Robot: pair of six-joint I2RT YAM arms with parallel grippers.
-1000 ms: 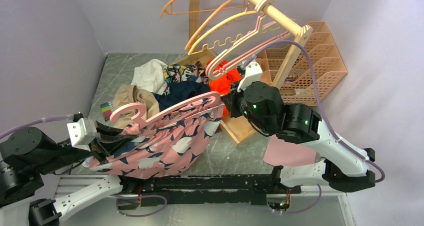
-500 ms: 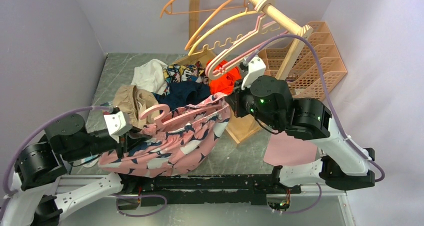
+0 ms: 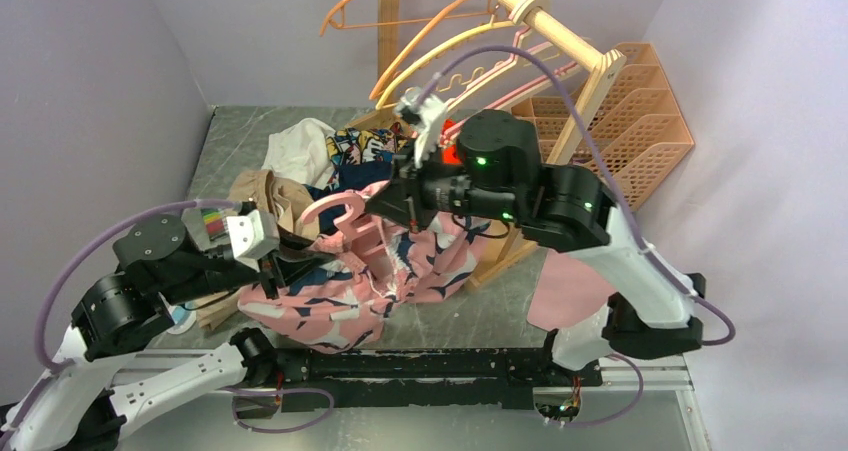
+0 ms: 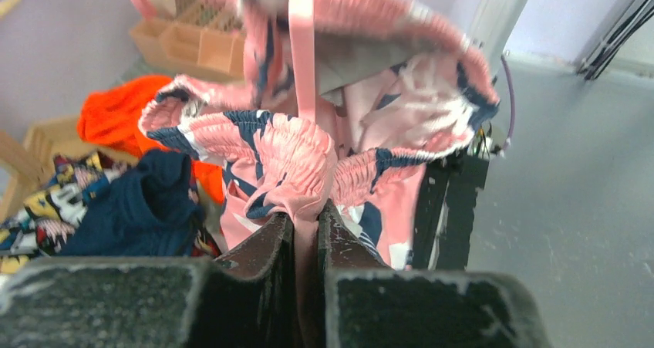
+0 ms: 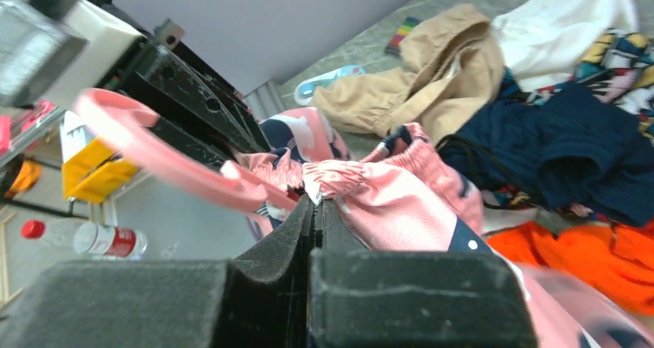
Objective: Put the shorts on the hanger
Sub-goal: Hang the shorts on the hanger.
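We are gripping shorts (image 4: 293,143) waistband in left gripper (image 4: 306,221), jaws narrow on fabric. Right gripper (image 5: 315,201), nearly closed, pinching waistband edge beside hanger (image 5: 154,159). Shorts hanging bunched between both.

Front centre of table (image 3: 232,136): shorts (image 3: 350,296), hanger (image 3: 338,214) on top, hook toward left. Directly behind: clothes pile (image 3: 345,166). Behind pile, toward right: rack (image 3: 532,13), spare hangers (image 3: 440,56) on rail. Right of rack: basket (image 3: 645,121).
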